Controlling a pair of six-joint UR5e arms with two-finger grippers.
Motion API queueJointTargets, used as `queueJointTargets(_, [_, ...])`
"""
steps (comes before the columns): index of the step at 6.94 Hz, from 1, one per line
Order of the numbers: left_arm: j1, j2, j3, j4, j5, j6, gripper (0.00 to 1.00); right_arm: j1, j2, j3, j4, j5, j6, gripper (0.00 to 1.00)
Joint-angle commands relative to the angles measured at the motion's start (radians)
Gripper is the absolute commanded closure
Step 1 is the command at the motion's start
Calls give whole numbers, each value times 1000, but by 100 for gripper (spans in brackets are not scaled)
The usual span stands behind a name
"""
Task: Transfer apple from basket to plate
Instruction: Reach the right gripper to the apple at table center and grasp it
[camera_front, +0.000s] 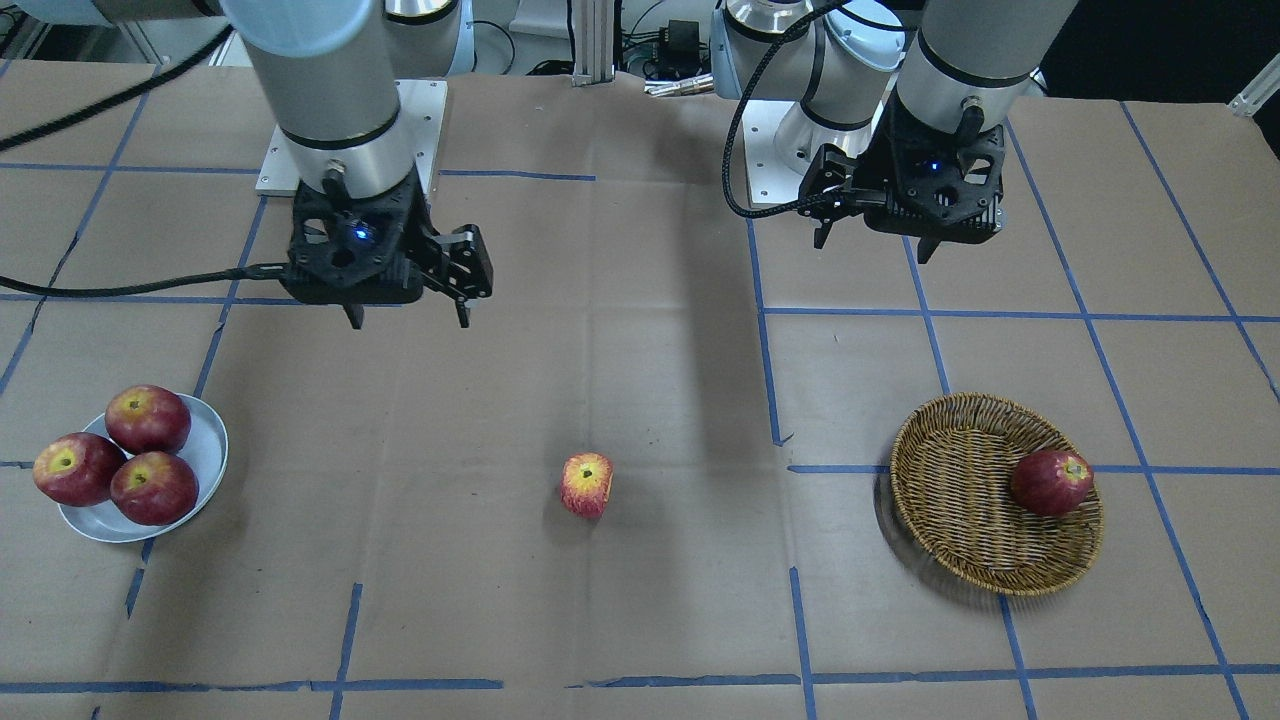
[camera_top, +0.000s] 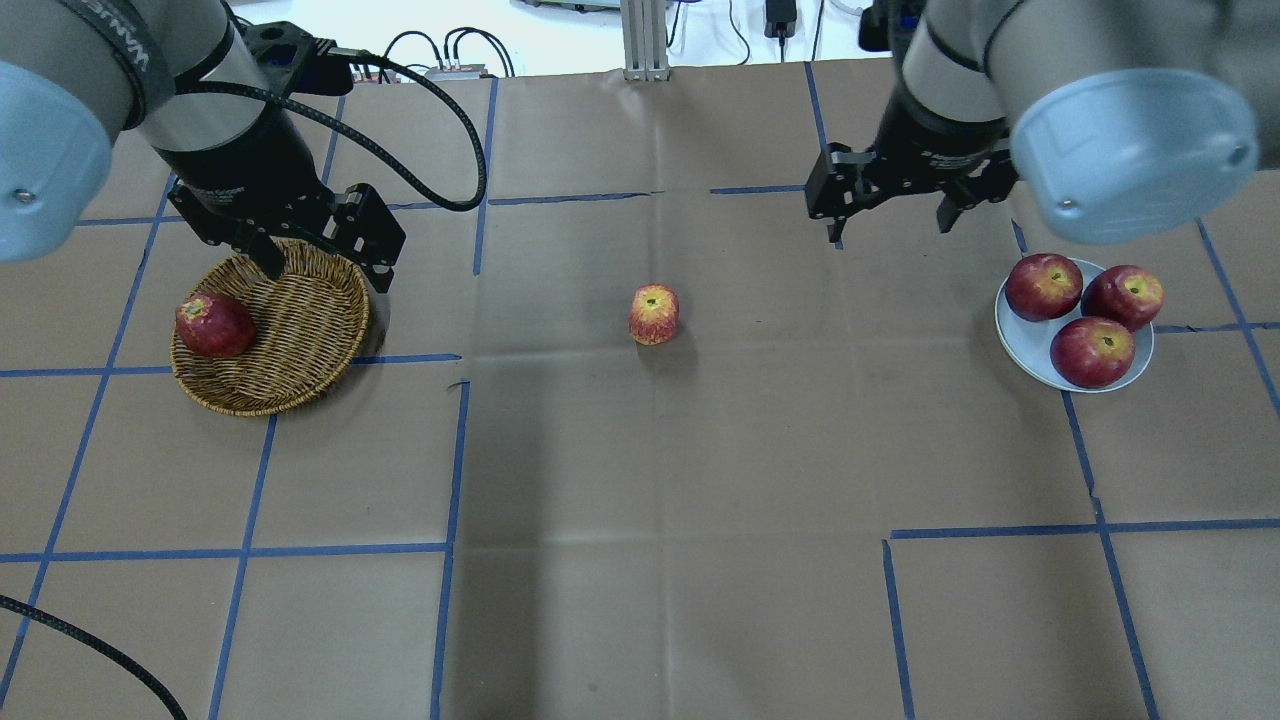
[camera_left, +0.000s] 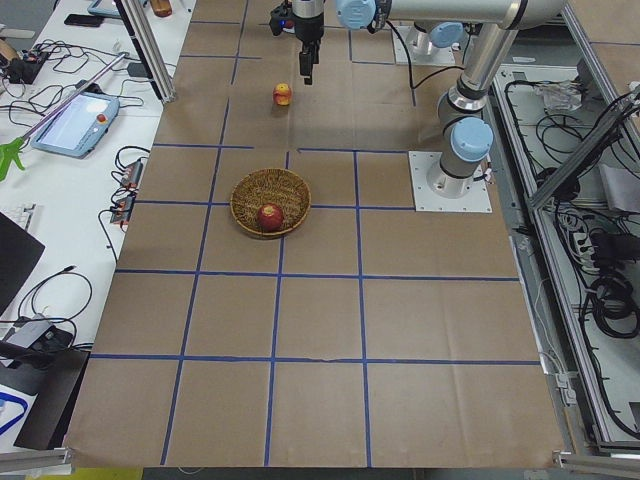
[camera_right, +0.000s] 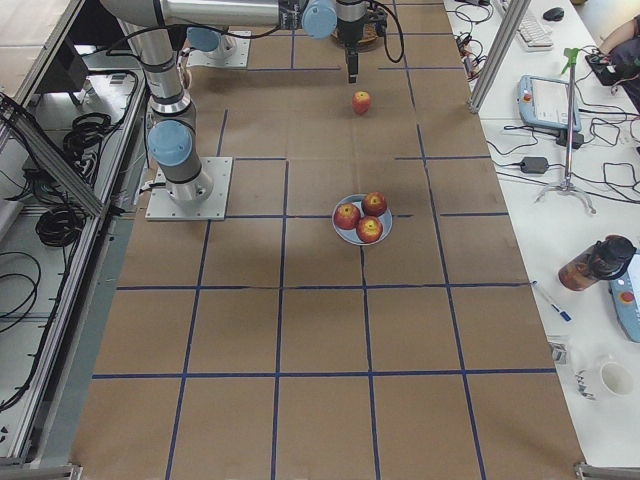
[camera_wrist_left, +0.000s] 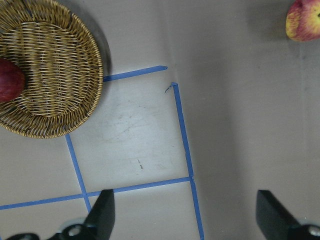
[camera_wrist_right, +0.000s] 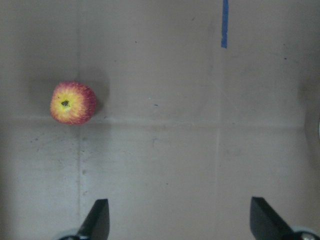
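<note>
The streaked red-and-yellow apple (camera_front: 586, 485) lies on the table's middle, outside the basket; it also shows in the overhead view (camera_top: 654, 314) and in both wrist views (camera_wrist_left: 303, 20) (camera_wrist_right: 72, 102). The wicker basket (camera_front: 950, 480) (camera_top: 300, 330) stands on my left side and holds one darker red apple (camera_front: 1051, 482). The pale plate (camera_front: 205, 445) (camera_top: 1030, 335) on my right side carries three deep-red apples. My left gripper (camera_front: 872, 248) (camera_top: 328, 275) hovers open and empty over the table on the robot's side of the basket. My right gripper (camera_front: 409, 320) (camera_top: 890, 232) hovers open and empty between the apple and the plate.
Brown paper with blue tape lines covers the table (camera_top: 640, 500). The three apples (camera_top: 1043, 286) fill most of the plate. The arm bases (camera_front: 340, 140) stand on the robot's side of the table. Benches with cables and devices (camera_left: 70, 120) flank the table.
</note>
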Motion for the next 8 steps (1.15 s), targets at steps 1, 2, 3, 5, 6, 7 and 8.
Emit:
queueJointTargets(1, [2, -2, -8, 8, 6, -1, 1, 103, 93, 0, -114, -2, 129, 0])
queueJointTargets(2, [3, -2, -8, 10, 6, -1, 1, 143, 138, 0, -167, -3, 178, 0])
queueJointTargets(3, [3, -2, -8, 11, 6, 1, 1, 178, 196, 0, -244, -5, 204, 0])
queueJointTargets(5, [3, -3, -8, 19, 4, 1, 1, 212, 302, 11, -351, -61, 250, 0])
queueJointTargets(6, [3, -2, -8, 19, 4, 1, 1, 212, 333, 20, -364, -87, 237, 0])
queueJointTargets(7, [3, -3, -10, 19, 4, 1, 1, 212, 360, 33, -416, -88, 235, 0])
queueJointTargets(8, [3, -3, -10, 19, 4, 1, 1, 212, 394, 41, -488, -88, 229, 0])
